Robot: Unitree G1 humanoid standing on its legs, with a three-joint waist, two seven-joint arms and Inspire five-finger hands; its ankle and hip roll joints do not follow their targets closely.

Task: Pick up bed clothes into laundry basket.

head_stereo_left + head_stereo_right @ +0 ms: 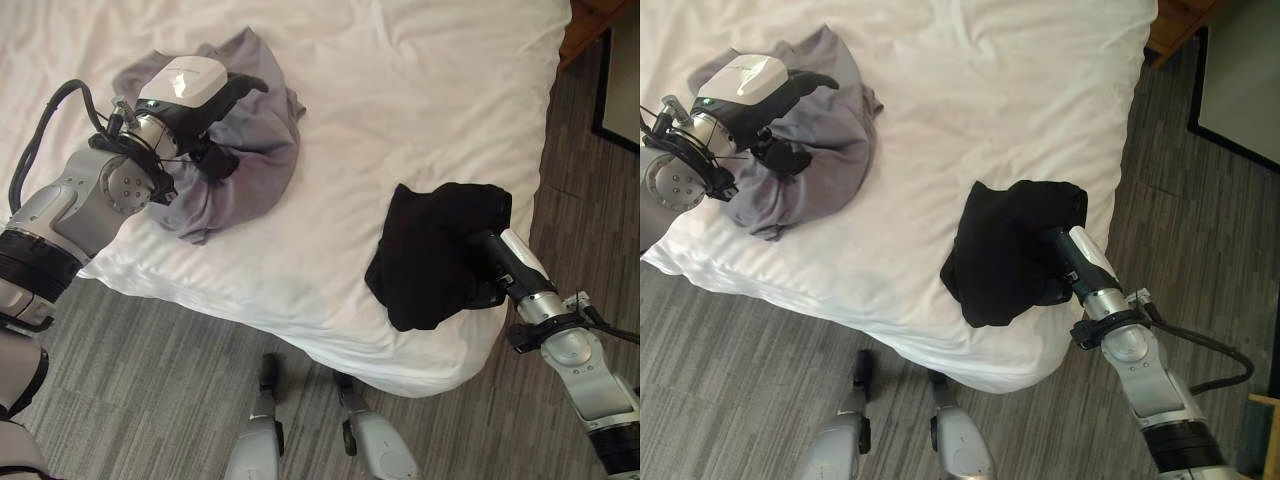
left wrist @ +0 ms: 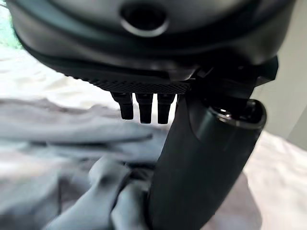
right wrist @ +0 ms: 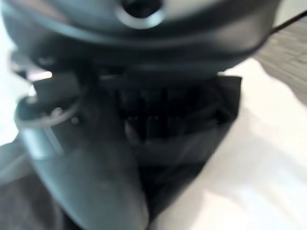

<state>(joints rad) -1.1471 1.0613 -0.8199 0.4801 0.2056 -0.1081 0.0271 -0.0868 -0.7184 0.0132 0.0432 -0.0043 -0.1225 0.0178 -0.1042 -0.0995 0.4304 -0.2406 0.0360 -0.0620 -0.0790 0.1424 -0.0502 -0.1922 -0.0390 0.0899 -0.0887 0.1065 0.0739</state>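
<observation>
While both arms reach over the white-sheeted bed (image 1: pixel 400 90), my left hand (image 1: pixel 195 100) rests on top of the crumpled grey cloth garment (image 1: pixel 250 160), which lies near the bed's left front edge. In the left wrist view, my thumb (image 2: pixel 192 167) points down toward the grey folds and the fingers (image 2: pixel 141 108) are spread open, so this hand does not yet grip the garment. My right hand (image 1: pixel 1065 265) is buried in the bunched black cloth garment (image 1: pixel 1005 250), which lies near the bed's front right corner. Black fabric wraps over the hand, hiding its fingers; I cannot tell whether they are closed. Grey wood-pattern floor (image 1: pixel 150 380) borders the bed.
</observation>
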